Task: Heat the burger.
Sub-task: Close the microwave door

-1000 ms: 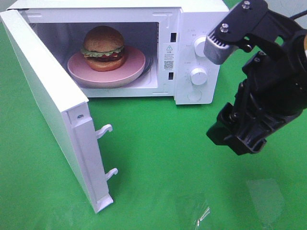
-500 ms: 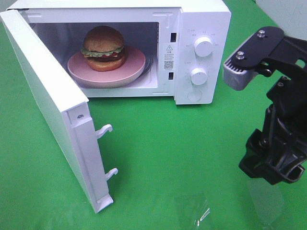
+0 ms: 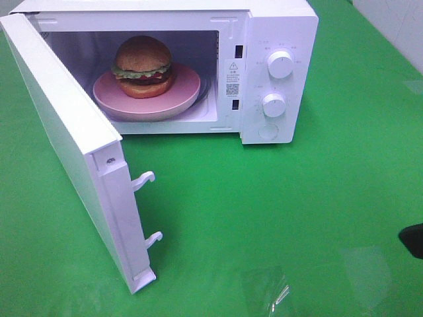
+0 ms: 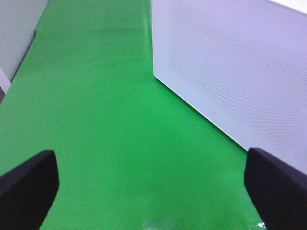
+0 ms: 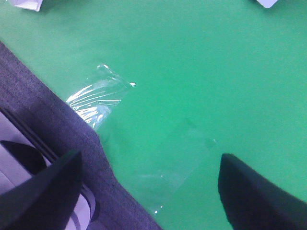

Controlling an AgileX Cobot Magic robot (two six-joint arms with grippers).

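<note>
Burger (image 3: pixel 143 66) on pink plate (image 3: pixel 190 89) inside microwave (image 3: pixel 277 26), door (image 3: pixel 66 132) wide open: loaded, not yet heating. Left gripper (image 4: pixel 153 191) and right gripper (image 5: pixel 153 194) both spread and empty, free to swing door shut

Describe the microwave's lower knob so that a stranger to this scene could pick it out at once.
Find the white box-shaped microwave oven standing open on the green cloth. Its control panel, right of the cavity, carries two round white knobs. Pick the lower knob, under the upper knob and above a flat round button.
</note>
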